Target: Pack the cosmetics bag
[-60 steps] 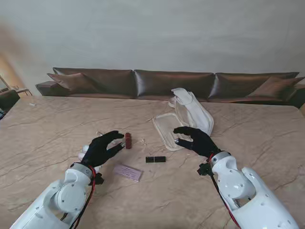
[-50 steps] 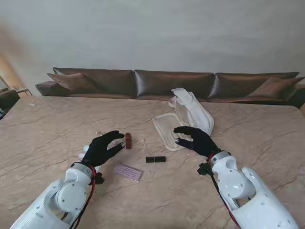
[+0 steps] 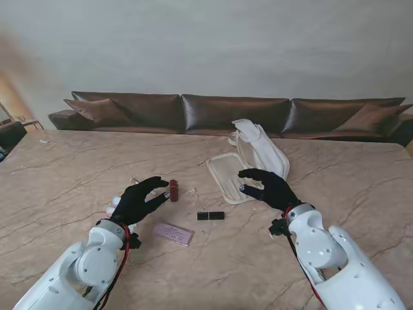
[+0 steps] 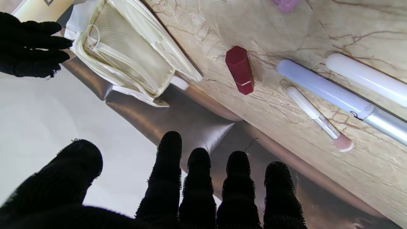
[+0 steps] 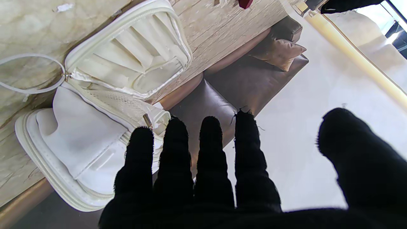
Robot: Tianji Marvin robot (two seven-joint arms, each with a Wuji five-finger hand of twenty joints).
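Two hands, both empty, fingers spread | right hand (image 3: pixel 270 188) has lifted slightly off cosmetics bag (image 3: pixel 226 174), lying open mid-table toward the far edge | left hand (image 3: pixel 137 201) unchanged beside red lipstick (image 3: pixel 173 190) | nothing packed yet.

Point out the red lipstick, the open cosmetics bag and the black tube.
red lipstick (image 4: pixel 239 70), left wrist view, mid body.
cosmetics bag (image 3: pixel 222 174), stand view, open tray's inner floor.
black tube (image 3: pixel 210 216), stand view, middle.

Overhead stand, two wrist views (inverted)
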